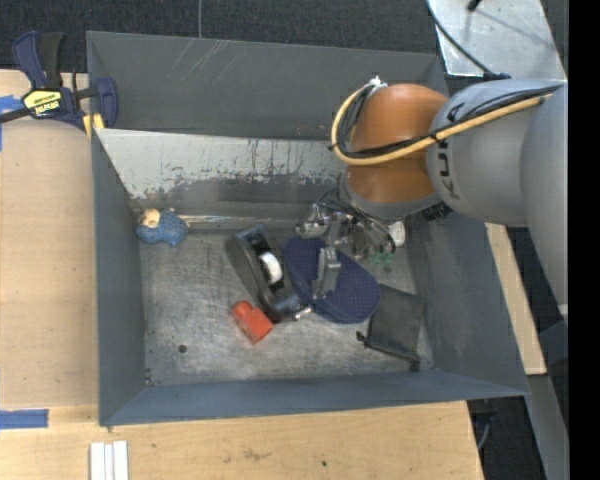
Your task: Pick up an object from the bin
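Note:
My gripper hangs low in the bin's middle right, just under the orange cover. Its fingers reach down onto a dark blue round flat thing, and they look close together. A black tape dispenser with a white roll lies just left of the gripper, slanted. A small red block sits at the dispenser's lower end. Nothing is visibly held between the fingers.
A black flat rectangular thing lies at the lower right of the bin floor. A small blue and cream toy rests at the far left near the back wall. The arm and its cover hang over the bin's right back corner.

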Robot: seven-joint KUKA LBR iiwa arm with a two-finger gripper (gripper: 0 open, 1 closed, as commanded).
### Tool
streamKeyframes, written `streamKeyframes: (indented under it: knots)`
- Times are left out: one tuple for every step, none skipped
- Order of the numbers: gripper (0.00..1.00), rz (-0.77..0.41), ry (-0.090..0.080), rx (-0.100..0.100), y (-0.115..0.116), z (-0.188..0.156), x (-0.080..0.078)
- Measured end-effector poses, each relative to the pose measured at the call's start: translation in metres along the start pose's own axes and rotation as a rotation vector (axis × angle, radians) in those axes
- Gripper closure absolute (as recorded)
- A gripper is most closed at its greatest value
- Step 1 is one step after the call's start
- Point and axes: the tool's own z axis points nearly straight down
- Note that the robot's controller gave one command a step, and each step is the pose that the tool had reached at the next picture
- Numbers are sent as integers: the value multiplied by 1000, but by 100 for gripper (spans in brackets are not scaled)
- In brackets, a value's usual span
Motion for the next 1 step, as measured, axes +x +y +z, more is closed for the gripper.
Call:
streamKeyframes:
  knots:
    - [100,-42,-4,2,-14,-167,17]
